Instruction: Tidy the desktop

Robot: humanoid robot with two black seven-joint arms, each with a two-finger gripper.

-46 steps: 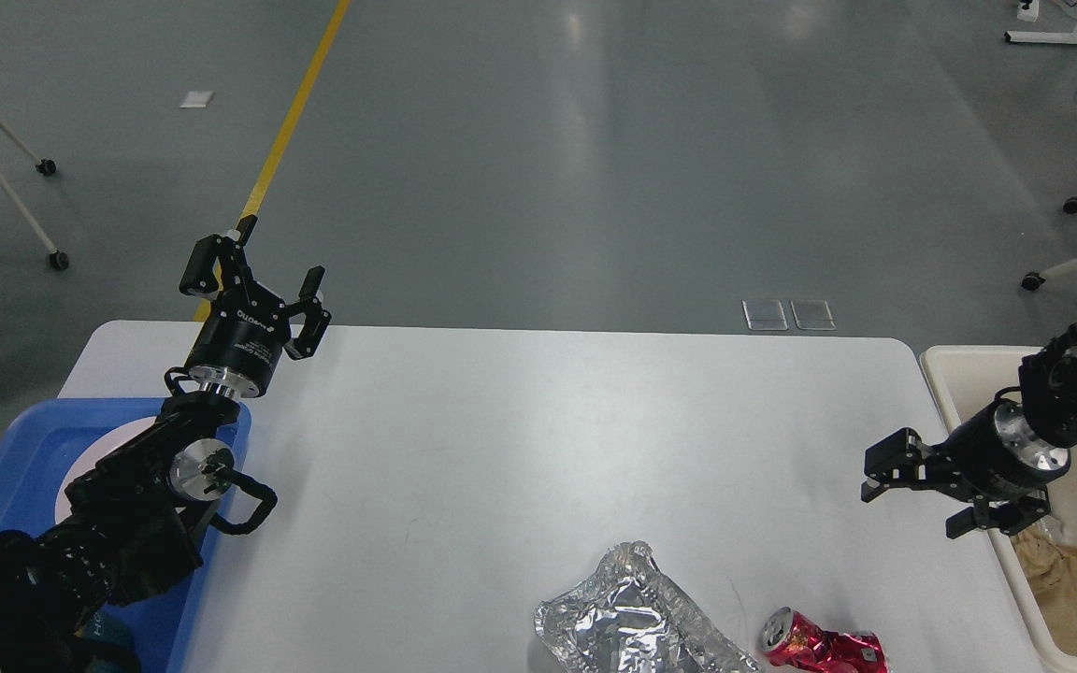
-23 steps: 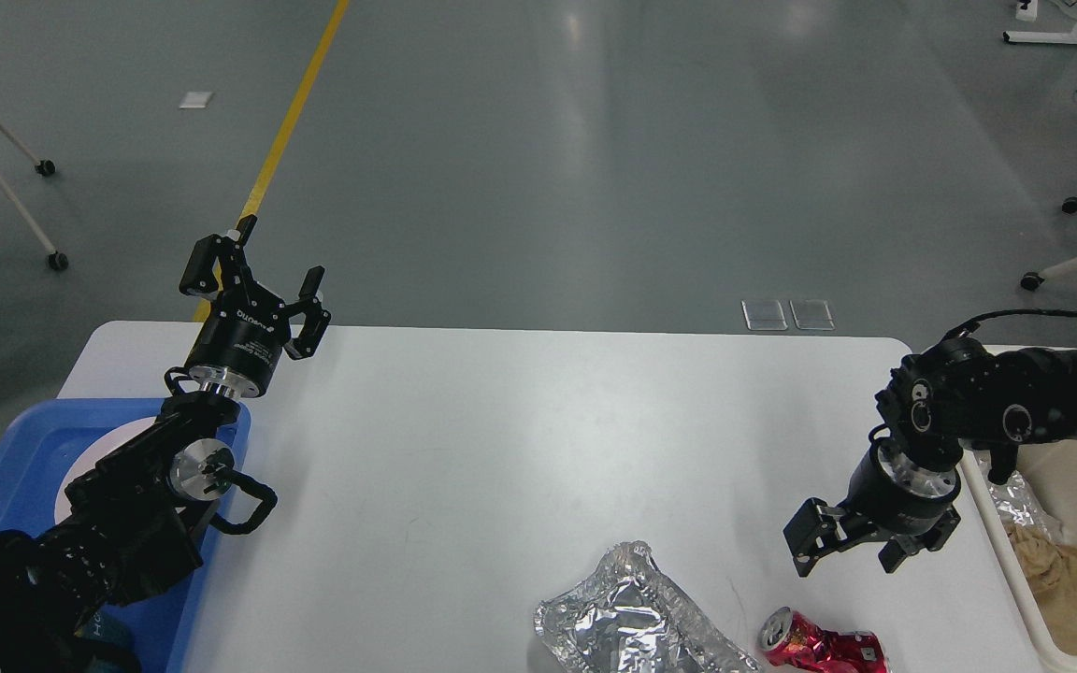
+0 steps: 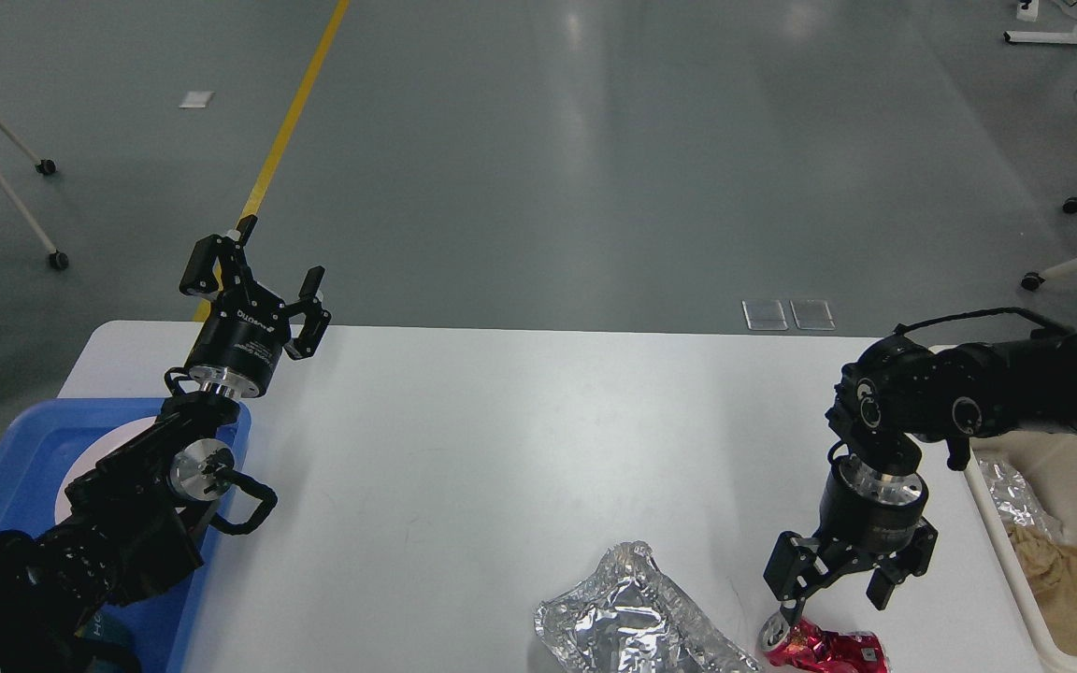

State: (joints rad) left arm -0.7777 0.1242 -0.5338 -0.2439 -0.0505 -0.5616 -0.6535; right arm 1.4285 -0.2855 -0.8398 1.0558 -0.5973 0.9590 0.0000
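Two grippers show above one white desktop (image 3: pixel 501 449), which fills the middle of the head view from the blue tray (image 3: pixel 15 458) at its left edge to the cream bin (image 3: pixel 1076 523) at its right edge. One crushed red can (image 3: pixel 824 648) lies on its side at the near edge of the desktop, its open top turned left, and one crumpled sheet of silver foil (image 3: pixel 632 617) lies just left of it, apart from it by a narrow strip of white.

One white plate (image 3: pixel 94 453) sits in the tray, mostly hidden behind the left arm. In the bin lie one scrap of foil (image 3: pixel 1006 491) and one brown paper wad (image 3: pixel 1067 579).

Pointing straight down, the right gripper (image 3: pixel 840 587) hangs directly over the can with its fingers spread apart; the left fingertip reaches the can's rim, though contact cannot be told. Raised over the far left corner of the desktop, the left gripper (image 3: pixel 253 271) has its fingers apart too and holds nothing.

Between the two arms the desktop lies bare from the foil back to the far edge. Only the foil crowds the can, on its left side; the desktop's right edge and the bin wall run close on its right. Beyond the far edge stretches grey floor with one yellow line (image 3: pixel 291 117).
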